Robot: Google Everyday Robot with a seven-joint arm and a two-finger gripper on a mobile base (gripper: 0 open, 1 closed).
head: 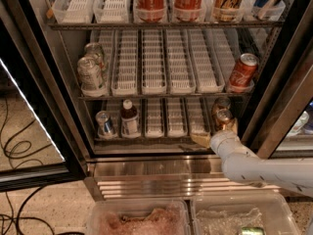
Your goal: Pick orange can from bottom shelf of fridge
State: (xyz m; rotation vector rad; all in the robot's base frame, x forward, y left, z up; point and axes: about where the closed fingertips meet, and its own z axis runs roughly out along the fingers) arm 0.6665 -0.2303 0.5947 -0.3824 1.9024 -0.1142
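Observation:
The fridge stands open in front of me. On its bottom shelf, two orange cans stand at the far right, one in front and one behind it. My gripper is at the shelf's front rail, just below the front orange can. It is open: one tan finger points left along the rail, the other is by the can's right side. It holds nothing. The white arm comes in from the lower right.
A silver-blue can and a small bottle stand at the bottom shelf's left. A red Coca-Cola can and silver cans are on the rack above. Two plastic bins sit below, with cables on the floor at left.

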